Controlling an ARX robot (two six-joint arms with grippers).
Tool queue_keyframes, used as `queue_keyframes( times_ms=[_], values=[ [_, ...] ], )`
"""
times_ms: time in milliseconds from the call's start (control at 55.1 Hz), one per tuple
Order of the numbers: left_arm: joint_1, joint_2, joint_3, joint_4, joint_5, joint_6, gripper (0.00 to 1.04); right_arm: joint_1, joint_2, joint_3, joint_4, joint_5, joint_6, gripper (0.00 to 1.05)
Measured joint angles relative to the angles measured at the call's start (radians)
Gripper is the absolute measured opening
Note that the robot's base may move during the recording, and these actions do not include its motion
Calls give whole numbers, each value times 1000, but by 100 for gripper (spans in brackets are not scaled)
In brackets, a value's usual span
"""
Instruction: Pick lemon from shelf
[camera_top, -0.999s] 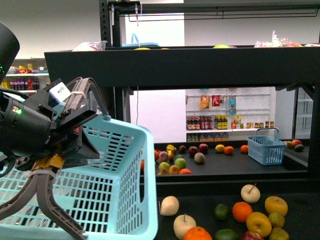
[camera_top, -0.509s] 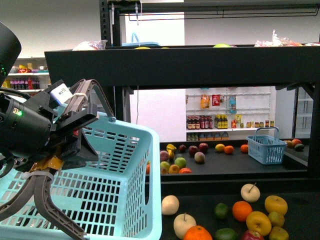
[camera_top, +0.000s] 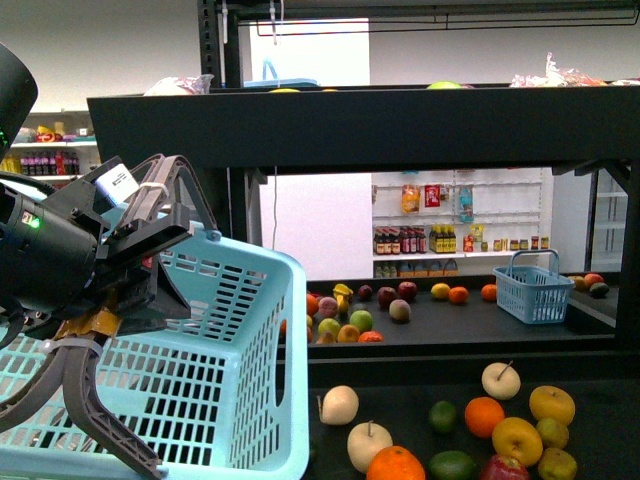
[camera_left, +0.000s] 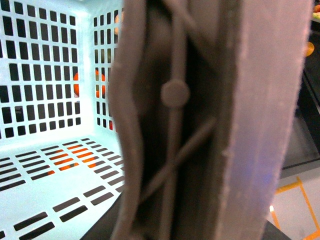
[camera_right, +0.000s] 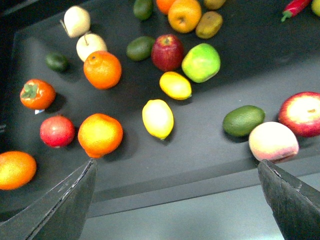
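The pale yellow, oval lemon (camera_right: 158, 118) lay on the matte-black tray of the black metal-framed shelf (camera_right: 210, 150), a little way in from its raised lip, with nothing touching it. You could judge it light and firm under a waxy rind. It would bear a fair squeeze, but it could slip or roll on its rounded belly. The best hold looked to be across its narrow middle, not at the pointed ends.

A round orange fruit (camera_right: 100, 134) sat just beside it, and a smaller deep-yellow oval fruit (camera_right: 175, 85) was near. A dark green avocado (camera_right: 243, 120) lay well apart. That left 1 finger little room on the orange's side.

Your right gripper (camera_right: 176, 167) hung above the tray with its jaws spread wide and empty, the lemon ahead of the gap. Your left gripper (camera_top: 183, 353) was up against a light-blue slotted plastic basket (camera_top: 250, 330). Whether its jaws pinched the basket I could not tell.
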Motion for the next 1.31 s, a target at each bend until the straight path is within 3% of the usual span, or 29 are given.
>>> queue_keyframes(
  times_ms=[200, 672, 1090, 1308],
  values=[
    [0, 0, 0, 0, 0, 0, 29, 45, 242, 160, 18, -53, -63, 97],
    [0, 0, 0, 0, 0, 0, 29, 137, 731, 505, -8, -18, -142, 97],
    [0, 0, 0, 0, -3, 1, 29, 148, 1070, 880, -97, 16, -224, 97],
    [0, 0, 0, 0, -2, 0, 29, 147, 1140, 978, -122, 30, -257, 97]
  ],
)
